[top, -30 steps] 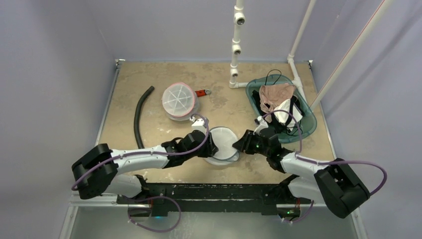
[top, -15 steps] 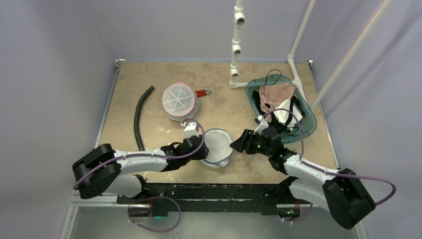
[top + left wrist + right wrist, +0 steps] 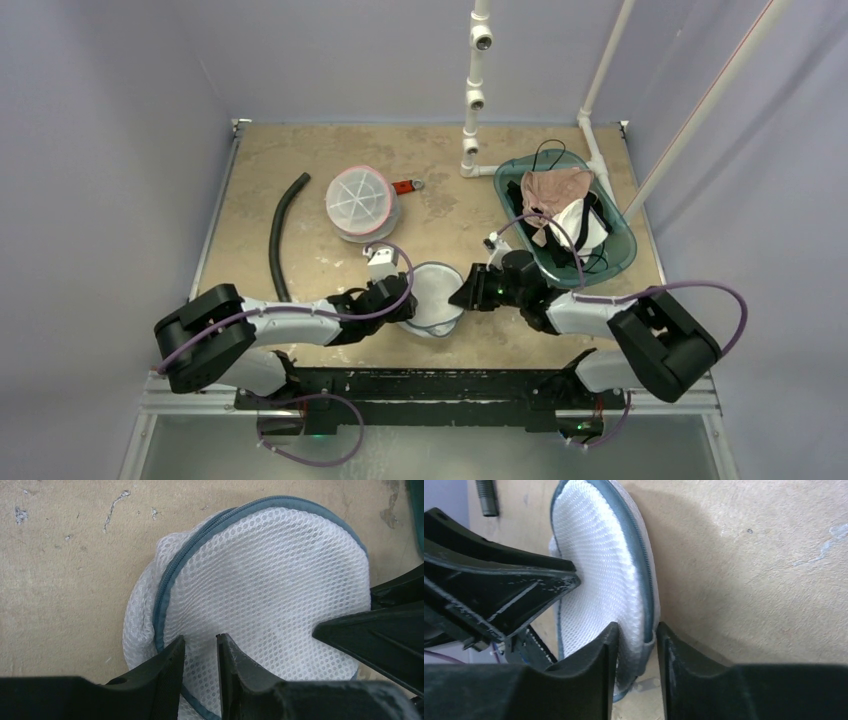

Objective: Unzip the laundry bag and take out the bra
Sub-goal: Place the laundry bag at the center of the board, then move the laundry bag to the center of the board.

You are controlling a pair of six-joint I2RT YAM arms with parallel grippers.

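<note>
Caught between both arms, a white mesh laundry bag (image 3: 437, 291) is seen tilted up on edge at the near middle of the bench (image 3: 300, 150). Its mesh face is against the nearly closed jaws of the left gripper (image 3: 200, 641), the narrow gap filled with mesh. The right-hand edge, grey-blue zip band (image 3: 644, 565) included, is clamped in the jaws of the right gripper (image 3: 637, 628), which are set slightly wider. A second, pink-rimmed mesh bag (image 3: 358, 200) and a black hose (image 3: 279, 235) are seen farther back on the left. A teal basin (image 3: 612, 262) of garments is placed at the right.
</note>
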